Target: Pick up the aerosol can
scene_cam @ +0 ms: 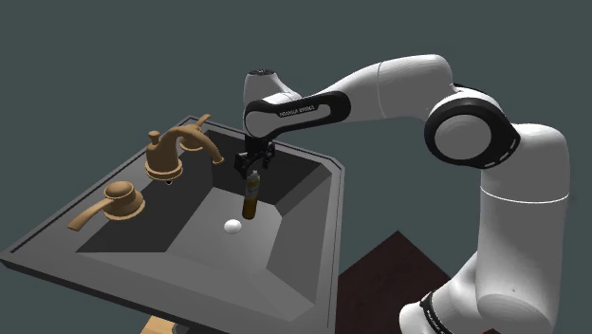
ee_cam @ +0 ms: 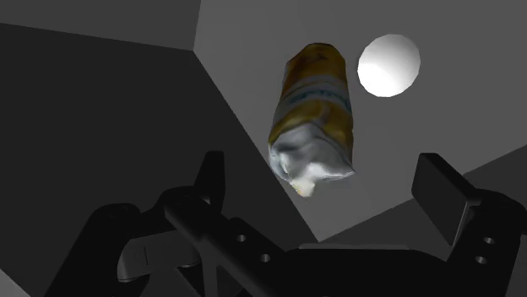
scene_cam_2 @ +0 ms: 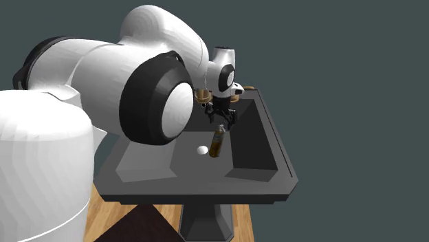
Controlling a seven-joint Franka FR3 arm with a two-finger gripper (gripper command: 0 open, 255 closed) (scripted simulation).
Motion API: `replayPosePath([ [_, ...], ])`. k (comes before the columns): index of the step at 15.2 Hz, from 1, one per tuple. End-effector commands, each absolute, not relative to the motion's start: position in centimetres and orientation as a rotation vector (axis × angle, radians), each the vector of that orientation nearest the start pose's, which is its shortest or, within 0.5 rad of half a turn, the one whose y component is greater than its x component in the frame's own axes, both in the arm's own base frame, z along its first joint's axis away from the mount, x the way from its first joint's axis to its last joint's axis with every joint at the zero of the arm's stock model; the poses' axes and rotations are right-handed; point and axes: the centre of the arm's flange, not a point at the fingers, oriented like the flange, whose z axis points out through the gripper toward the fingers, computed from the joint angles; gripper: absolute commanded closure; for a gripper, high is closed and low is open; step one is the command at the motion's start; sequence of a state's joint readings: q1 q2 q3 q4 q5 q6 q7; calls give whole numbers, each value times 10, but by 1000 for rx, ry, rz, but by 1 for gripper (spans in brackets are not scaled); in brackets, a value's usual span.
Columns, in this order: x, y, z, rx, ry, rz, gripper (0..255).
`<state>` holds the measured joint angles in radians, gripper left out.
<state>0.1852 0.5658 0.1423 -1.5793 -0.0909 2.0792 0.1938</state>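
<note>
A yellow-brown aerosol can (scene_cam: 250, 201) with a pale top stands upright in the dark sink basin (scene_cam: 285, 242), close to the white drain (scene_cam: 232, 226). My black gripper (scene_cam: 254, 171) hangs just above the can's top, fingers open. In the wrist view the can (ee_cam: 312, 110) lies ahead of the gripper (ee_cam: 323, 169), between the spread fingers (ee_cam: 439, 190), and neither finger touches it. In the second exterior view the can (scene_cam_2: 217, 142) leans slightly under the gripper (scene_cam_2: 225, 122).
A bronze faucet (scene_cam: 180, 144) and a bronze lever handle (scene_cam: 114, 201) stand on the sink's rim at the shoulder view's left. The basin's sloped walls (scene_cam_2: 251, 148) enclose the can. The white drain (ee_cam: 388, 65) lies beside the can's base.
</note>
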Motion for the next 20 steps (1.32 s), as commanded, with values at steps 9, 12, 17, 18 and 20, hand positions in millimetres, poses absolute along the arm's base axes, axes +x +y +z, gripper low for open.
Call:
replayPosePath([
  [9, 658, 206, 272, -3147, -257, 89, 255],
  [12, 658, 206, 272, -3147, -257, 89, 255],
  [17, 659, 206, 272, -3147, -256, 89, 255],
  [18, 659, 206, 277, -3147, -256, 89, 255],
  [20, 659, 206, 288, -3147, -256, 89, 255],
])
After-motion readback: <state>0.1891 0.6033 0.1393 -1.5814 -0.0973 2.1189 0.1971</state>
